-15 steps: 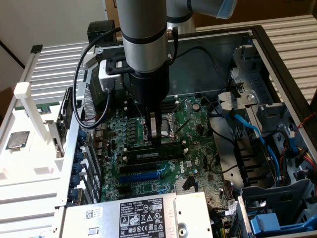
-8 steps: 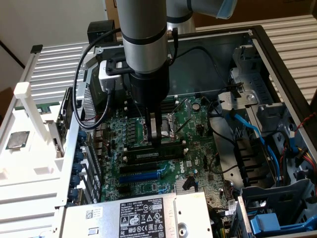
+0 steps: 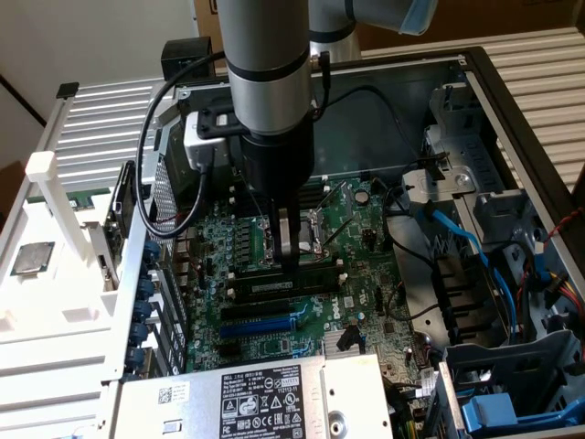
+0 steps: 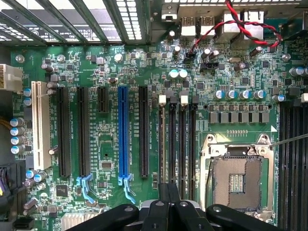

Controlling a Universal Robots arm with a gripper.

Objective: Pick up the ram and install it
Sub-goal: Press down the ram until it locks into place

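The gripper (image 3: 291, 247) is reaching down into the open computer case (image 3: 475, 82), its fingers pressed together and bearing on the top edge of the ram (image 3: 285, 283); the ram is sitting along a black slot on the motherboard (image 4: 110, 62), just beyond the blue slot (image 4: 123, 134), apparently being pushed home; full seating cannot be confirmed.
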